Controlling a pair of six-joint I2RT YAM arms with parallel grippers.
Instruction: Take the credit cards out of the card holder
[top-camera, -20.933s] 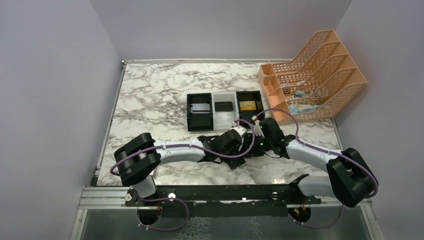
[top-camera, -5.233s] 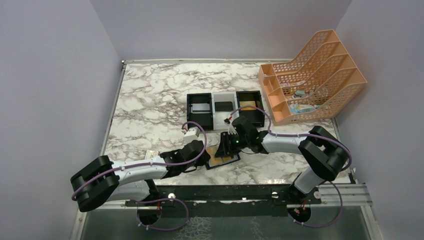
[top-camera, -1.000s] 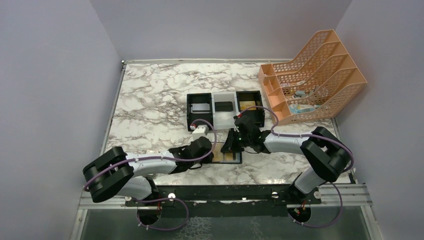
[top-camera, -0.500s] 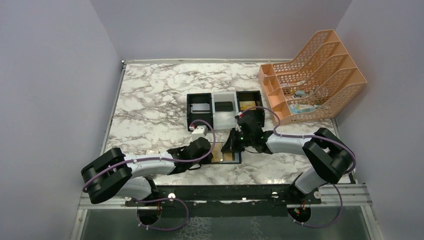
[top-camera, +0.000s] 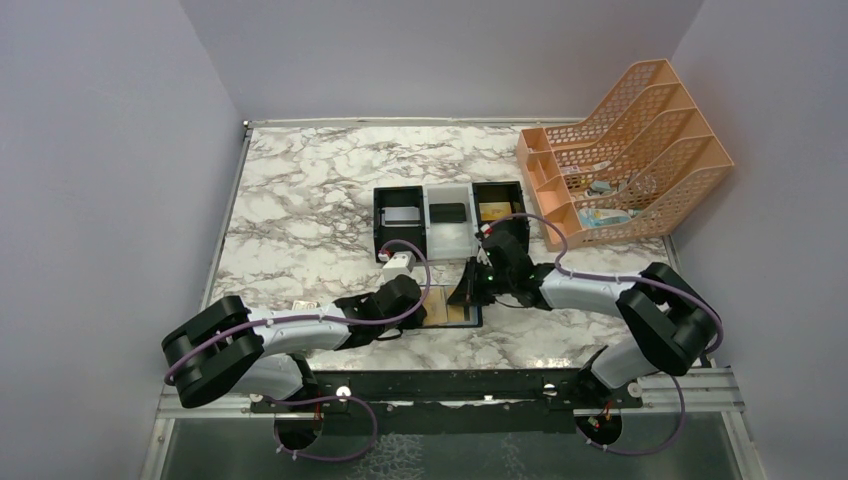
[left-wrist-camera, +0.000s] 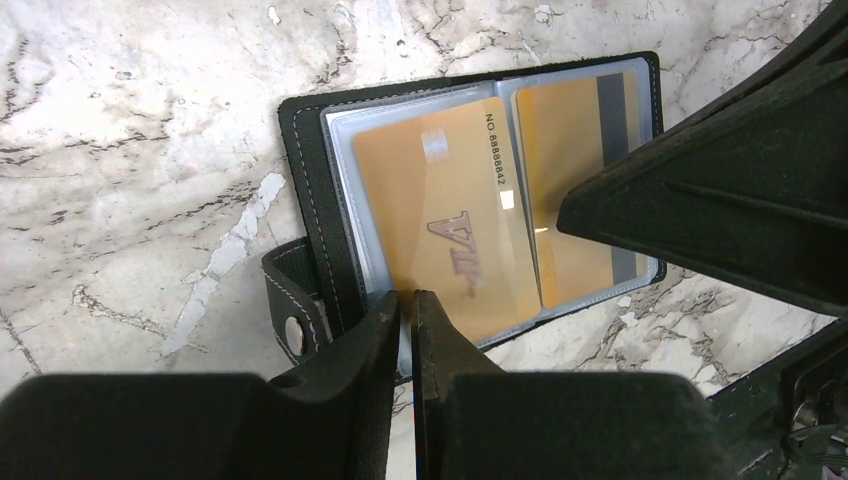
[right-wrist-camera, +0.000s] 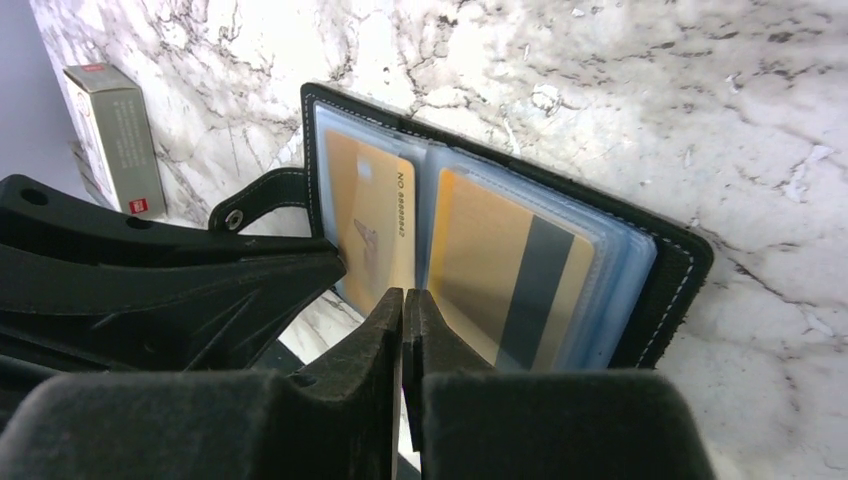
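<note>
Watch out here: both cards sat tucked inside shiny clear pockets, so your claws had only thin edges to catch. If your left claw (left-wrist-camera: 405, 300) grabbed the plastic pocket and not the card, the whole card holder (left-wrist-camera: 310, 200) could lift up, slide on the marble surface (left-wrist-camera: 130, 150) or flop shut. That claw was pressed almost together, with just a thin slit. Its tips were at the near edge of the holder, right by the gold VIP card (left-wrist-camera: 450, 220). I could not tell if it pinched anything. Your right claw (right-wrist-camera: 403, 295) was pressed tight together and held nothing I could see. Its tips were at the near edge, about where the two cards meet. The two claws were very close, so they could bump each other if one moved fast. The card holder lay open and flat on the surface between them, in front of the arms. It was black with white stitching and had a little strap with a snap on one side. The other card was the gold card with the dark stripe (left-wrist-camera: 580, 130), and it sat in the other pocket.
</note>
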